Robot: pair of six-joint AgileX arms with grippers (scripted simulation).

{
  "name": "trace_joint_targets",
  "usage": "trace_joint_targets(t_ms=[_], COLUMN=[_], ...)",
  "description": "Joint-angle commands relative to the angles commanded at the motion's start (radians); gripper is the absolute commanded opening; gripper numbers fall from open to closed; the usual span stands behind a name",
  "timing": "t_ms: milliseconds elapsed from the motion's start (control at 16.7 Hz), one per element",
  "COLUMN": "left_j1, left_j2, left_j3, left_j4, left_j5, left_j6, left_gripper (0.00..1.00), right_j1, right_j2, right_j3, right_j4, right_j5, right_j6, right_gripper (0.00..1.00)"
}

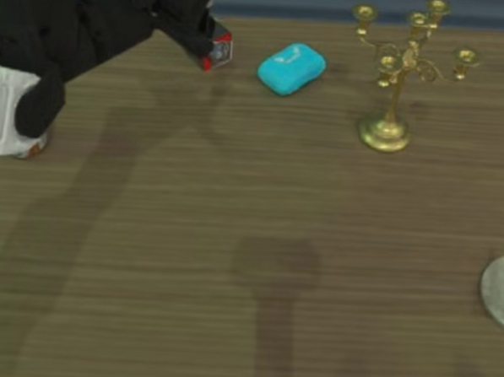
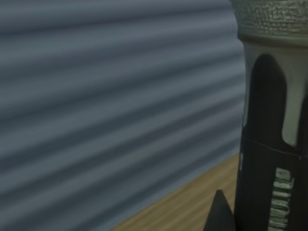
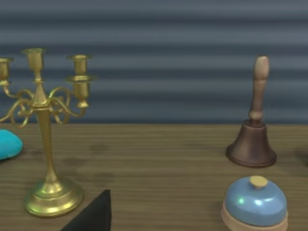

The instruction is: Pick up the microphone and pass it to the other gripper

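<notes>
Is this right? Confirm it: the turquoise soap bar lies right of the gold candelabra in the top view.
Wrong on one point: the top view shows the turquoise soap bar lying left of the gold candelabra, not right of it.

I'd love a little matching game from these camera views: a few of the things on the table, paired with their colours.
Things:
1. candelabra
2. soap-shaped block
3. hand bell
4. counter bell's dome

Colours:
A. turquoise
B. dark brown with a wooden handle
C. gold
D. blue-grey

Pairs: 1-C, 2-A, 3-B, 4-D
</notes>
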Motion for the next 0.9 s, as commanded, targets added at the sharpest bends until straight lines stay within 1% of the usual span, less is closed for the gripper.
trace_joint_targets(t_ms=[120,240,360,600,660,780,900], left_j1=[-0.009,-0.044,-0.109,-0.276,-0.312,-0.355,-0.36], left_j2=[0.001,-0.023,-0.069,-0.183,-0.209,-0.245,-0.25], left_j3=[0.003,-0.018,-0.058,-0.158,-0.179,-0.206,-0.21], left_j4=[-0.002,0.005,0.015,0.039,0.044,0.052,0.053], left_j5=[-0.006,-0.043,-0.114,-0.296,-0.333,-0.375,-0.38], left_j6=[0.0,-0.002,-0.006,-0.017,-0.019,-0.021,-0.021], left_gripper=[0.0,0.0,0.0,0.0,0.0,0.0,0.0], right_j1=[0.0,0.0,0.0,0.0,0.0,0.0,0.0], right_j2=[0.0,0.0,0.0,0.0,0.0,0.0,0.0], right_j3=[0.0,0.0,0.0,0.0,0.0,0.0,0.0], right_j4=[0.0,0.0,0.0,0.0,0.0,0.0,0.0], right_j5=[0.0,0.0,0.0,0.0,0.0,0.0,0.0], right_j6=[0.0,0.0,0.0,0.0,0.0,0.0,0.0], right_gripper=[1.0,1.0,1.0,1.0,1.0,1.0,1.0])
